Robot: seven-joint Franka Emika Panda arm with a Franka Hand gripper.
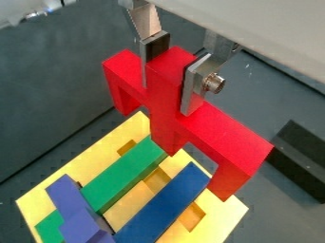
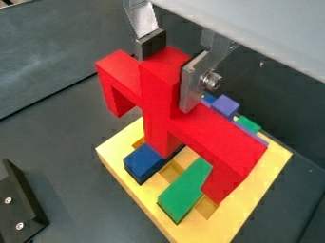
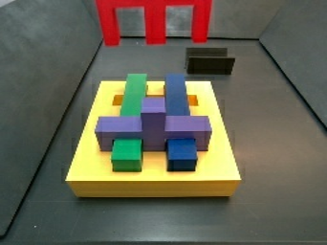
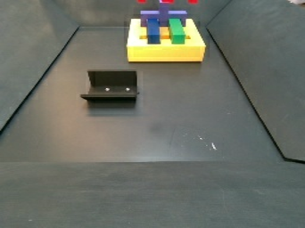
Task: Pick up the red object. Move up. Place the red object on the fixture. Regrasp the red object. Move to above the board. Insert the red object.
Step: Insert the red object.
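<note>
The gripper (image 1: 176,65) is clamped on the centre tab of the red object (image 1: 210,133), which hangs in the air above the board (image 2: 127,152), legs pointing down. The yellow board carries green, blue and purple blocks (image 3: 153,120). The black fixture (image 4: 111,86) stands well apart on the dark floor, holding nothing

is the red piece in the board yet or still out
Out. The gripper holds the red object by its centre tab, above the board; its legs hang clear of the blocks.
</note>
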